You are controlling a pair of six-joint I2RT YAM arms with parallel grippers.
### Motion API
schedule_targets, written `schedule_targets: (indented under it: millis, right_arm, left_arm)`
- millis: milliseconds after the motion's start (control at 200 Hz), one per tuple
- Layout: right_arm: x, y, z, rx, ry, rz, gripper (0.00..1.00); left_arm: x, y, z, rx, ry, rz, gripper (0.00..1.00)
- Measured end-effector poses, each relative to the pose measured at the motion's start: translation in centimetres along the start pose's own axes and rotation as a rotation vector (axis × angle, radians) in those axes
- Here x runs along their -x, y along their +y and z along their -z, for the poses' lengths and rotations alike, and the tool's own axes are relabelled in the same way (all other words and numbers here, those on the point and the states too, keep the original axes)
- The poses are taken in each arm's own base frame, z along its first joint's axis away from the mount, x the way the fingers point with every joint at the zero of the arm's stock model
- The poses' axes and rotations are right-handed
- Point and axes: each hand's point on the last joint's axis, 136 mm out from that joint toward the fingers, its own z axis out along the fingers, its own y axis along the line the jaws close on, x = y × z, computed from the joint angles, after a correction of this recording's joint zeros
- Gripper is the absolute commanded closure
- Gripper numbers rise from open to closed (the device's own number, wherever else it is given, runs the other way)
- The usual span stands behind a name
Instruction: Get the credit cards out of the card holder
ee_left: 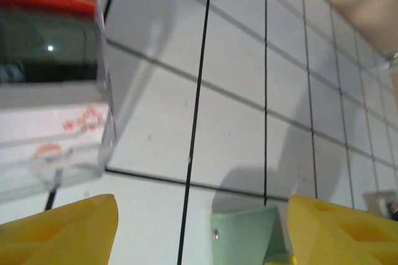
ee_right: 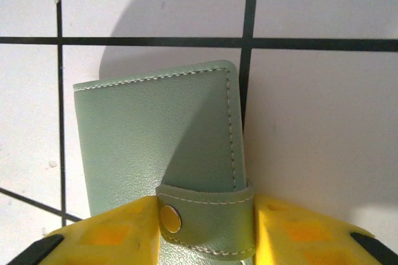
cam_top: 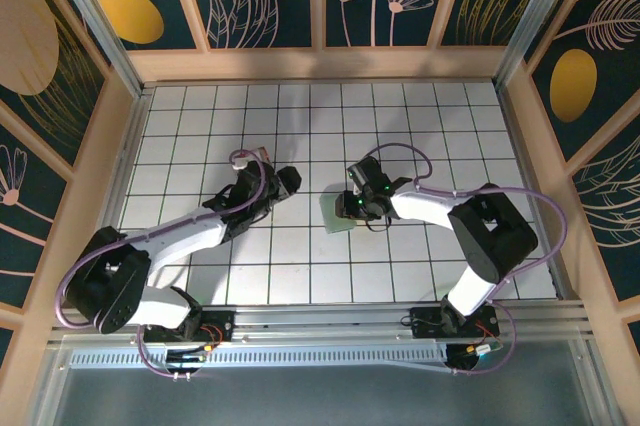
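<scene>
2 arms reach over the white, black-gridded tile counter [cam_top: 200, 116], and the count of things on it is short: 1 box, 1 holder.

At the far left of the left wrist view stands 1 clear plastic box with red-and-white contents [ee_left: 50, 109], just off the left gripper [ee_left: 202, 218]. Its yellow jaws are spread wide with nothing between them but bare tile. Ahead of them and towards the right finger lies 1 pale green soft folding card holder [ee_right: 155, 134], apart from that gripper.

In the overhead view the holder lies flat near the middle of the counter, between the 2 grippers. It is right under the right gripper [cam_top: 354, 203], so the right arm is the nearer.

In the right wrist view the holder lies folded shut and stretches straight away from the jaws. Its closing strap [ee_right: 211, 234], fastened by 1 metal snap [ee_right: 169, 218], wraps the edge nearest them. The yellow fingers [ee_right: 298, 234] sit on either side of that strap, tight against it, but I cannot tell whether they are pinching it.

The credit cards are, I judge, inside the closed holder, so I cannot count them. The next move likely turns on freeing that strap.
</scene>
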Motion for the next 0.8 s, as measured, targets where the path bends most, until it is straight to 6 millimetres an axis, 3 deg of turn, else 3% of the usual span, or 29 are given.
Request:
schedule_targets:
  millis: [260, 536, 796]
  right_arm:
    - [0.3, 0.6, 0.9, 0.053, -0.01, -0.009, 0.63]
    - [0.9, 1.2, 1.7, 0.122, -0.034, -0.033, 0.63]
    - [1.2, 1.8, 2.3, 0.212, -0.036, -0.088, 0.63]
  left_arm:
    - [-2.1, -0.4, -0.6, -0.03, 0.089, 0.01, 0.26]
    - [-5.2, 0.5, -2.7, -0.033, 0.202, 0.061, 0.29]
    - [-5.9, -0.4, -3.5, -0.103, 0.229, 0.12, 0.32]
